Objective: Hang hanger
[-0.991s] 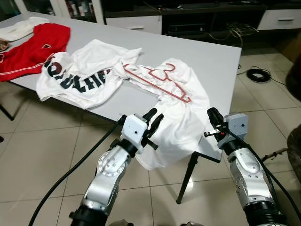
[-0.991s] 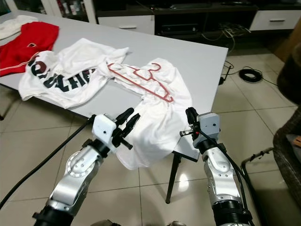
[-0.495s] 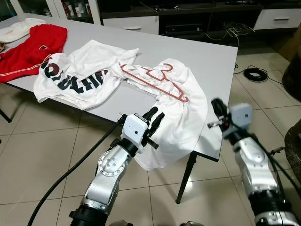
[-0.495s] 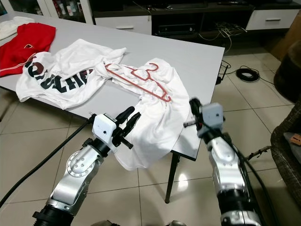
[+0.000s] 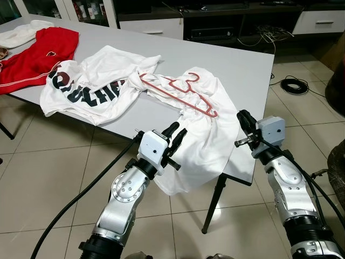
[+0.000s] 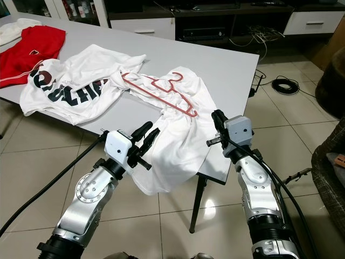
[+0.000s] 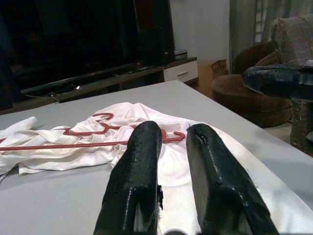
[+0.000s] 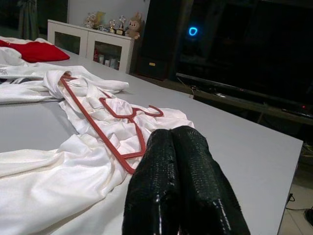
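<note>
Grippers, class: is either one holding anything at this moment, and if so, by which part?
Nothing is held. The left gripper, slightly open, and the right gripper, shut, hover at the table's near edge, short of the red hanger lying on the white shirt.

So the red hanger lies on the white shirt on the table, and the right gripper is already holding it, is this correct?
Not quite. The red hanger does lie on the white shirt on the table, but the right gripper is not holding it: its fingers are shut on nothing, short of the hanger. The left eye view shows the gap.
</note>
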Controlling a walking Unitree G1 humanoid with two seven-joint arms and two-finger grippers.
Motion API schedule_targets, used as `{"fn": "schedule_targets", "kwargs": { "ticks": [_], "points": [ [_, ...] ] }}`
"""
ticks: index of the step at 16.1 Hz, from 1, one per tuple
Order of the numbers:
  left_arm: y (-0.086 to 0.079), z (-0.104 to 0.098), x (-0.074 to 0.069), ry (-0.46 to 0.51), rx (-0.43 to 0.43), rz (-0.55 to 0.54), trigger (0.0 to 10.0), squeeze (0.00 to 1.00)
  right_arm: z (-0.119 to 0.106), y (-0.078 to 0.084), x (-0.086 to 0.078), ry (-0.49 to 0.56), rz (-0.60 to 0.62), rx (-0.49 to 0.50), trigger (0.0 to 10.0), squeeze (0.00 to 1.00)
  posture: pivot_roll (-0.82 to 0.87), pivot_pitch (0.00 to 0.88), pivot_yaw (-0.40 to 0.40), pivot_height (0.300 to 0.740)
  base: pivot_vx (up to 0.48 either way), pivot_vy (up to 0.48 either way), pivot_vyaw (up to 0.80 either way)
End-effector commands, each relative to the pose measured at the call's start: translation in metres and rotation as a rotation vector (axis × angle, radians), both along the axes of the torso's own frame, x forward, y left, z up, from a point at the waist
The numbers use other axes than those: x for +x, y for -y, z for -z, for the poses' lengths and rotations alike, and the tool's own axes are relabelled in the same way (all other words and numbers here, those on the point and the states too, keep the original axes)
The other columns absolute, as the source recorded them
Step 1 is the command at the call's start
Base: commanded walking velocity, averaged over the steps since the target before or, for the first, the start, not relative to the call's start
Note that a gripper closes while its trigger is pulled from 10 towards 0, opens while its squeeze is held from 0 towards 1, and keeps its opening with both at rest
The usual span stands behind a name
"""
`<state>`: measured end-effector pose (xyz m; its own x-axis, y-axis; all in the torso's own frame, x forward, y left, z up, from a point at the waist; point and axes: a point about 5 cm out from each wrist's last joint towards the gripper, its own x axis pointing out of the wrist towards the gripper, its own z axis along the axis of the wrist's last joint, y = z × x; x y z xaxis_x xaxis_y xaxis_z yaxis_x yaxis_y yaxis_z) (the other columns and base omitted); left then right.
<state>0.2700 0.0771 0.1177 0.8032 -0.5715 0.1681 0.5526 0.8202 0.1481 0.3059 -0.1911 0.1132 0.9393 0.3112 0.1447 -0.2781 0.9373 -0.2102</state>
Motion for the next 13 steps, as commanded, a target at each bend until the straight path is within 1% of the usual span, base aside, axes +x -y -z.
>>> {"fn": "schedule_targets", "kwargs": {
  "ticks": [1, 5, 13],
  "points": [
    [-0.0030, 0.0015, 0.0000, 0.002, 0.001, -0.017, 10.0, 0.00, 0.0024, -0.0018, -0.0011, -0.006, -0.012, 0.000, 10.0, 0.00, -0.07, 0.000, 0.053, 0.736, 0.000, 0.000, 0.00],
    [-0.0036, 0.0003, 0.0016, 0.006, 0.001, -0.020, 10.0, 0.00, 0.0014, -0.0016, 0.0002, -0.004, -0.018, -0.002, 10.0, 0.00, -0.07, 0.000, 0.053, 0.736, 0.000, 0.000, 0.00],
    [-0.0044, 0.0011, 0.0022, 0.004, 0.006, -0.027, 10.0, 0.00, 0.0041, -0.0050, -0.0006, -0.011, -0.025, 0.001, 10.0, 0.00, -0.07, 0.000, 0.057, 0.736, 0.263, 0.000, 0.00]
  ]
}}
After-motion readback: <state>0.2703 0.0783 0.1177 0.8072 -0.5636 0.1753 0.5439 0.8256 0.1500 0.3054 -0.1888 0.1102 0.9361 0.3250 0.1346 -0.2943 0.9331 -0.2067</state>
